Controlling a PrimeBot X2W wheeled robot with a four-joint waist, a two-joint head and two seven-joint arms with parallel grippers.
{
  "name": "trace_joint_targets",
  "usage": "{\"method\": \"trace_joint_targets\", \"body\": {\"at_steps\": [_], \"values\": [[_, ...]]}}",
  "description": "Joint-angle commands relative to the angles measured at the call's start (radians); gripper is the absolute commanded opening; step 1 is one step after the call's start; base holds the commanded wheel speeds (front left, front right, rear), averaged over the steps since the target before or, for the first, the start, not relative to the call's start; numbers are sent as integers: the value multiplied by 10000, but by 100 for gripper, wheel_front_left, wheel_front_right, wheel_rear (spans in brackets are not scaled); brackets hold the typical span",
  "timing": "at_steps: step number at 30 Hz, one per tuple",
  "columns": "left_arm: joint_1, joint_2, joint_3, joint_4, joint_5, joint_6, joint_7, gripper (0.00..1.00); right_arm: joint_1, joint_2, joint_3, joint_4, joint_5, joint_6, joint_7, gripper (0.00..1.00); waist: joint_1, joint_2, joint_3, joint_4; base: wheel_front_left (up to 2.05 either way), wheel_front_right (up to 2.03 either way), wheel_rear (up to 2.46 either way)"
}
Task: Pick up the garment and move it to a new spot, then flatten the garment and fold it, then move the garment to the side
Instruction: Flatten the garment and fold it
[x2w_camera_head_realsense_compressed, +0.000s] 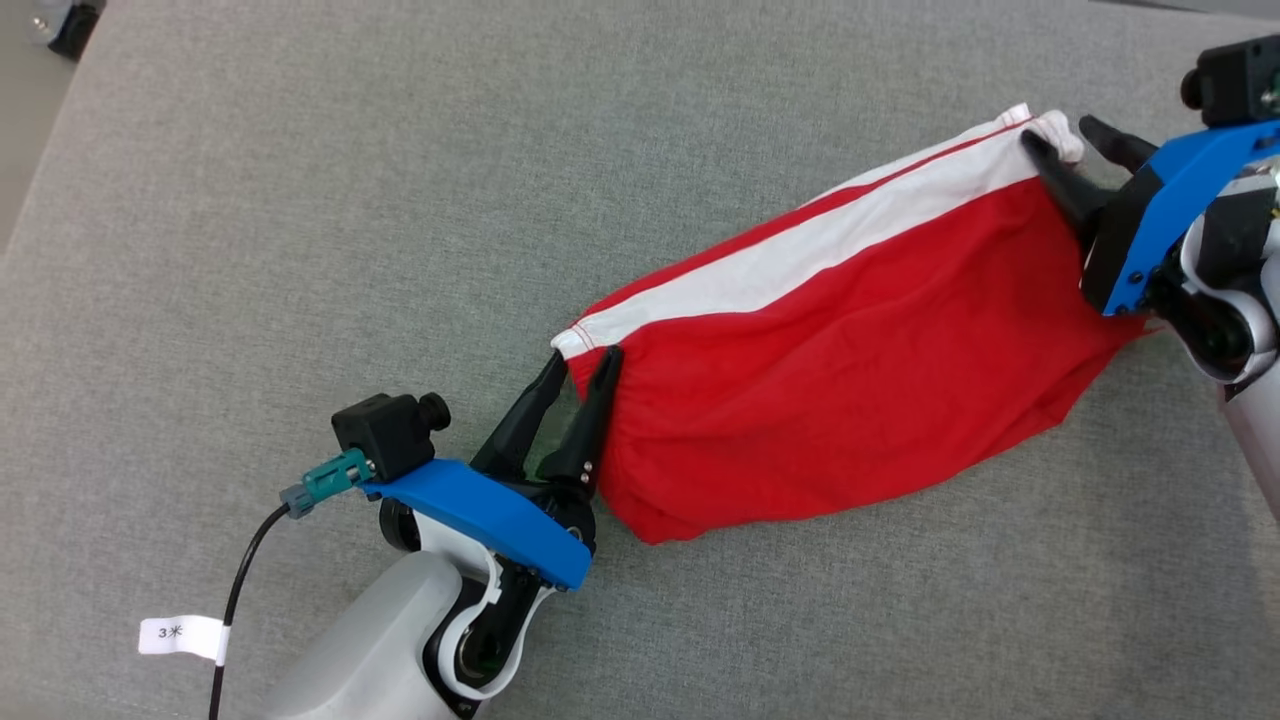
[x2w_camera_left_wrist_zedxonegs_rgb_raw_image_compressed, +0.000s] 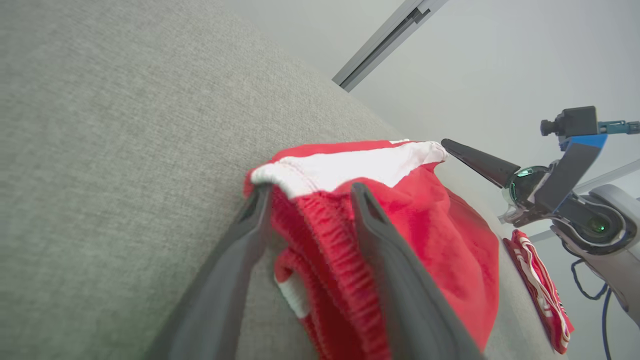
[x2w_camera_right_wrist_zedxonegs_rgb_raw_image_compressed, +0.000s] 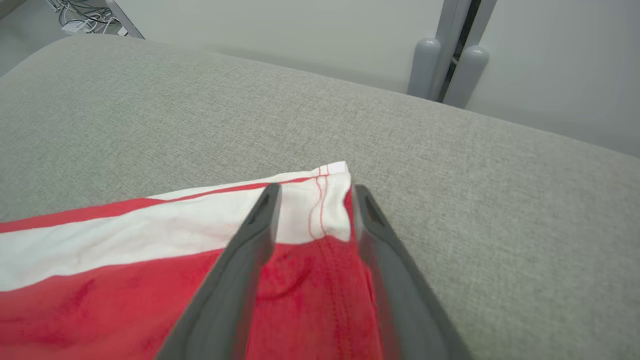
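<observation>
— Grey woven fabric covers the whole surface (x2w_camera_head_realsense_compressed: 300, 250). Where does the garment lie on it?
— The red garment (x2w_camera_head_realsense_compressed: 830, 400) with its white band lies stretched out slantwise, with one end at each gripper. The left gripper (x2w_camera_head_realsense_compressed: 585, 357) has its fingers spread, and the gathered waistband corner sits bunched between them.
— And the other end?
— The right gripper (x2w_camera_head_realsense_compressed: 1060, 133) also has its fingers apart, straddling the white stitched hem corner. The cloth lies flat between them, not squeezed.
— Anything you can't make out?
— The garment's right edge goes under the right gripper's blue mount, and that arm is cut off by the picture's edge. In the left wrist view a second red-and-white cloth (x2w_camera_left_wrist_zedxonegs_rgb_raw_image_compressed: 537, 290) lies beyond the garment; I can't tell what it rests on.
</observation>
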Motion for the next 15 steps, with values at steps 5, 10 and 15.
{"method": "trace_joint_targets", "body": {"at_steps": [5,10,15], "values": [[264,214,38,112,-4,-130,-112,100,424,-76,413,118,593,1,403,100,-1,0,-624,-130,0,0,0],[542,470,633,-25,799,8,-249,100,742,-186,349,167,1047,1,815,100,-1,0,-980,-244,0,0,0],[1182,82,2743,-735,2743,97,-259,100,1101,-222,-61,433,1093,1,433,100,-1,0,-1278,-328,0,0,0]]}}
